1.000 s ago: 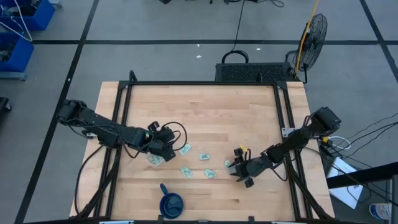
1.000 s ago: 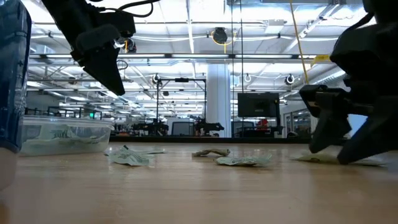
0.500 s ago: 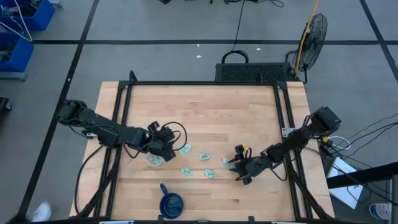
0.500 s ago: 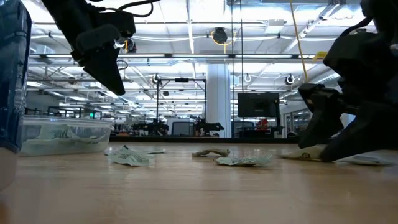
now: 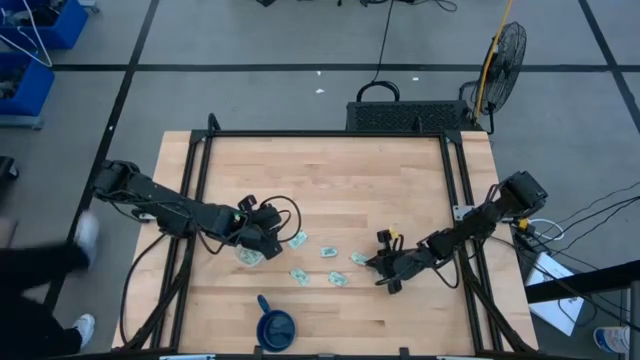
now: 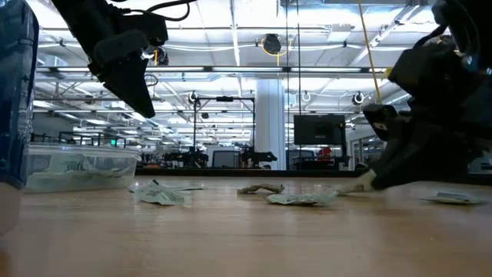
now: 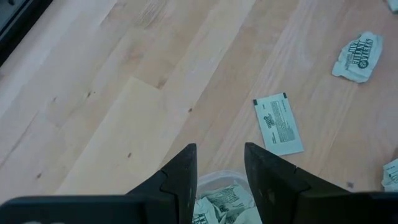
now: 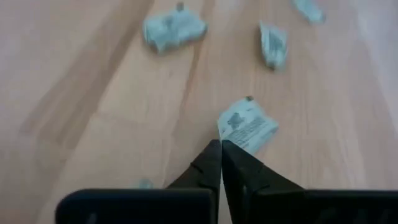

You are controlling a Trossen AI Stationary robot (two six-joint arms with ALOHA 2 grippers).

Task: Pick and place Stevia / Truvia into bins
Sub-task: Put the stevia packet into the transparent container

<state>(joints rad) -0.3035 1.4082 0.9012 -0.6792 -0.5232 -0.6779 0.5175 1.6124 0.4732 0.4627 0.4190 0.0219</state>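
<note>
Your left gripper (image 5: pixel 262 238) is hovering over the clear tub (image 6: pixel 77 167) near the bench's (image 5: pixel 330 180) left side, fingers (image 7: pixel 180 180) standing apart with nothing between them; sachets are lying inside the tub. Loose sachets (image 5: pixel 326 251) are sitting scattered mid-bench, one (image 7: pixel 278 123) flat just beyond the tub. Your right gripper (image 5: pixel 377 266) is moving low with a crumpled sachet (image 8: pixel 247 126), fingers (image 8: pixel 211 163) pressed together, tips pinching its edge.

Sachets (image 5: pixel 329 252) were pale green and white; worktop (image 5: pixel 330 180) light wood grain; cup (image 5: pixel 276 327) dark blue.
</note>
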